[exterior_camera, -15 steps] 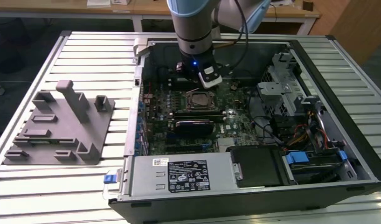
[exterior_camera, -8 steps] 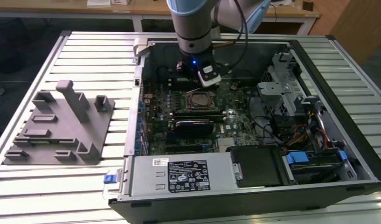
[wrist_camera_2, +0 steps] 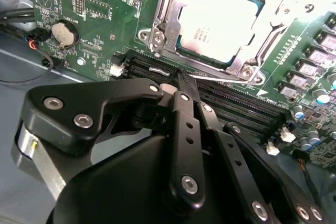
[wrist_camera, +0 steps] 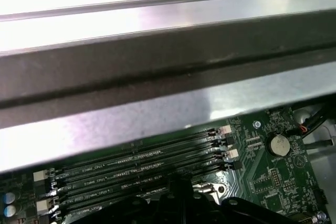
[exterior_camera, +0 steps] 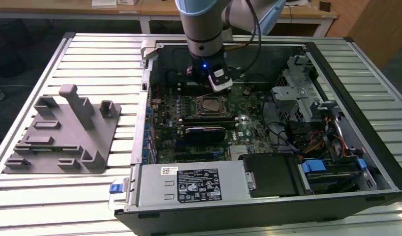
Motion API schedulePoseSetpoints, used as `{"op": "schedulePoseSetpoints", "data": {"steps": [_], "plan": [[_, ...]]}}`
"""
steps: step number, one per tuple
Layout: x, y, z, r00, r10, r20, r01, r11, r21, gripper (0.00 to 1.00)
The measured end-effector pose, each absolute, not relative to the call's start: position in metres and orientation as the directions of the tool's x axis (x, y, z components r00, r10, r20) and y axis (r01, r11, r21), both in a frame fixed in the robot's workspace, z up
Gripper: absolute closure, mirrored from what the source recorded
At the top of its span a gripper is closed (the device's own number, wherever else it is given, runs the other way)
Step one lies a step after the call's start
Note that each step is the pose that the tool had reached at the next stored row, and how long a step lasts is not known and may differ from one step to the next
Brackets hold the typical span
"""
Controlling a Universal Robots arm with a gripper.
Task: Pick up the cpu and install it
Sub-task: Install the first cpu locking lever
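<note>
The cpu [wrist_camera_2: 218,22], a square chip with a shiny silver top, lies flat inside the metal socket frame [wrist_camera_2: 157,30] on the green motherboard [wrist_camera_2: 100,3]. In the exterior view the cpu [exterior_camera: 209,104] sits mid-board inside the open computer case [exterior_camera: 358,147]. My gripper [wrist_camera_2: 177,77] hangs just above the black memory slots [wrist_camera_2: 236,103] beside the socket, a short way from the chip. Its black fingers [wrist_camera_2: 184,129] meet at the tips, shut with nothing between them. In the exterior view the gripper [exterior_camera: 218,87] is just behind the socket.
A grey plastic fixture [exterior_camera: 63,132] stands on the slatted table at the exterior view's left. In the case are a power supply [exterior_camera: 191,184], a drive cage [exterior_camera: 299,93], cables [exterior_camera: 319,142] and a black module [exterior_camera: 204,132]. A coin battery [wrist_camera: 278,144] sits by the case wall [wrist_camera: 157,66].
</note>
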State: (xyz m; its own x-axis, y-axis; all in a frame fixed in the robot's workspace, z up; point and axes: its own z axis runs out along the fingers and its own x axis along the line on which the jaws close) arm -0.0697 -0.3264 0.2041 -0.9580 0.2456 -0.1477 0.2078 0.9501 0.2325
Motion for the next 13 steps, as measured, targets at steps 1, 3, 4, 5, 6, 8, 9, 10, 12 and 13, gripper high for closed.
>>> {"op": "schedulePoseSetpoints", "data": {"steps": [1,3,4,5,6,8,9,10,12,13], "plan": [[-0.0697,-0.3264,0.2035,-0.958,0.245,-0.150,0.208,0.951,0.230,0.89],[-0.0697,-0.3263,0.2024,-0.957,0.245,-0.153,0.207,0.952,0.227,0.89],[-0.0697,-0.3263,0.2022,-0.957,0.245,-0.153,0.207,0.952,0.227,0.89],[-0.0698,-0.3263,0.2022,-0.957,0.245,-0.154,0.207,0.952,0.227,0.89],[-0.0698,-0.3261,0.2020,-0.957,0.245,-0.154,0.208,0.952,0.227,0.89],[-0.0700,-0.3257,0.2017,-0.957,0.246,-0.154,0.208,0.951,0.227,0.89],[-0.0702,-0.3255,0.2016,-0.957,0.246,-0.154,0.208,0.951,0.227,0.89],[-0.0705,-0.3252,0.2015,-0.957,0.246,-0.154,0.208,0.951,0.227,0.89],[-0.0711,-0.3243,0.2012,-0.957,0.247,-0.155,0.208,0.951,0.227,0.89],[-0.0714,-0.3239,0.2010,-0.957,0.247,-0.155,0.209,0.951,0.227,0.89]]}}
